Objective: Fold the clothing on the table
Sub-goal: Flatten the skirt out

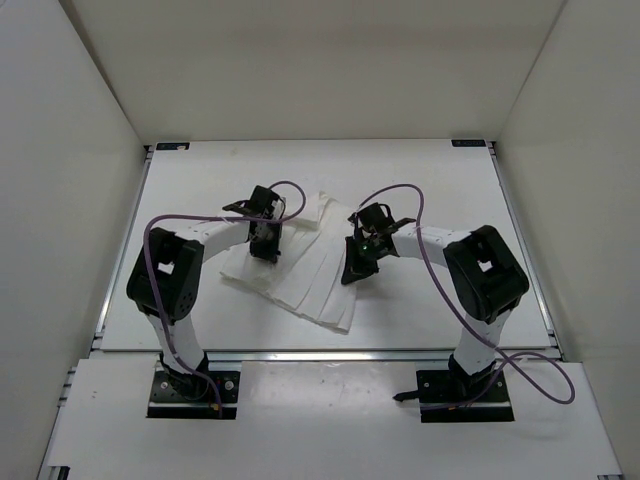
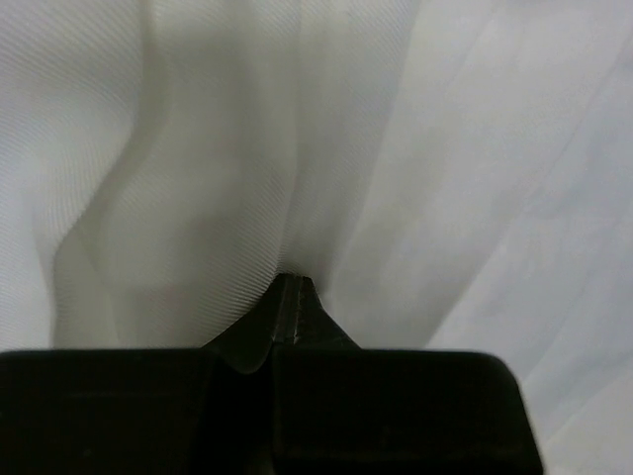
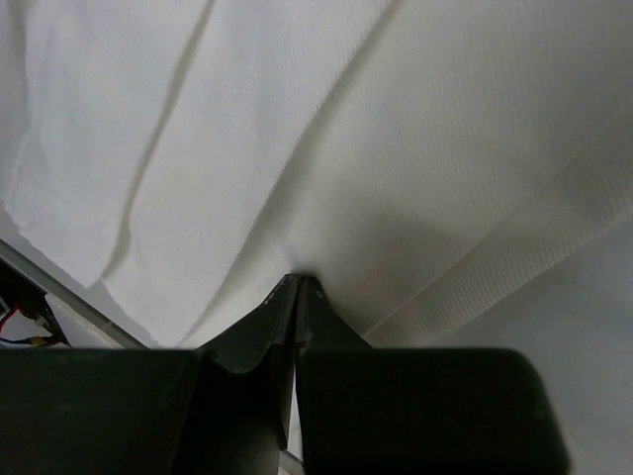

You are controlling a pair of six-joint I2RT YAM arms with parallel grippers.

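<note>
Holding, item one: a single white, thin, finely pleated fabric garment of flared, skirt-like cut. It lies askew about the middle of the large flat white rectangular table, between the two arms.

Grips:
- Left gripper: black fingers clenched tip to tip on a small pinch of the garment. In the left wrist view the cloth gathers into soft ridges that rise from the tips.
- Right gripper: fingers likewise clenched on a pinch of the garment, with creases fanning out from the tips. A free edge of the cloth shows to the left of that view.

Hazards, as judged:
- Each pinch looks small and the fabric slick, so a quick lift may pull the cloth out of one grip and leave the fold lopsided.
- A pinch may hold only the top layer. The layers would then part and the lower one stay flat on the table.
- If the two arms travel unevenly, the pleats may stretch or the folded edge may run crooked.
- A low carry would likely drag the whole garment across the table rather than turn it over.
- The looping purple cables hang near the cloth and could brush or catch it.

Count:
- Garment: one.
- Table: one.
- Grippers: two, both engaged.
- Purple cables: two, one to each arm.
- Small black corner brackets: two, at the far corners.
- Black base plates: two, at the near edge.
</note>
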